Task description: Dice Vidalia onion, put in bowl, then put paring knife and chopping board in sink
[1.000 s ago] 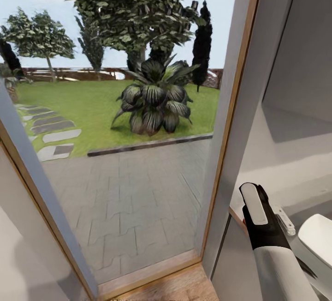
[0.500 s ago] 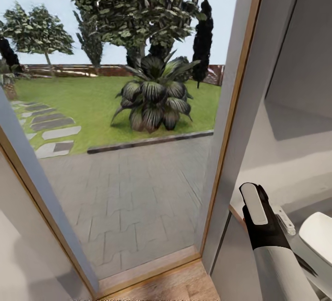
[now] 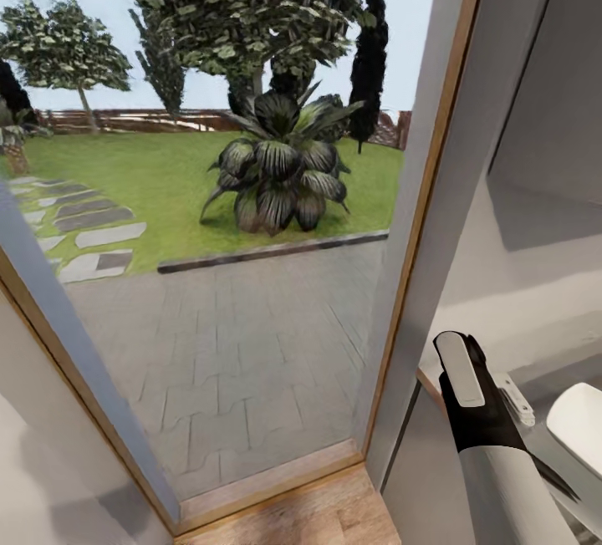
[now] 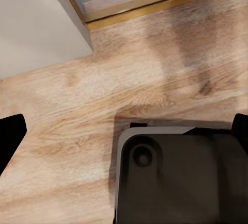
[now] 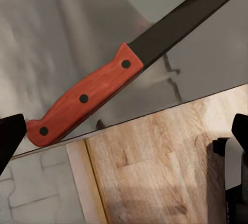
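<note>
Your paring knife [image 5: 103,82] lies on the grey countertop [image 5: 62,38] near its edge under the open-jawed right gripper [image 5: 124,131]; light, stiff and probably slippery, so pinch its red handle mid-length.

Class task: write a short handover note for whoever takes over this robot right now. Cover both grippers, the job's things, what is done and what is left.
Left gripper: open, empty, over the wooden floor.
Right gripper: open, fingers spread wide; the paring knife is in front of it over the countertop, with no grip visible.
The white object at the head view's right edge is probably the bowl.
The head faces a glass door, away from the work.
Done: nothing confirmed.
Left: turn to the counter, then treat dicing, filling the bowl and sinking the knife and board as outstanding.
</note>
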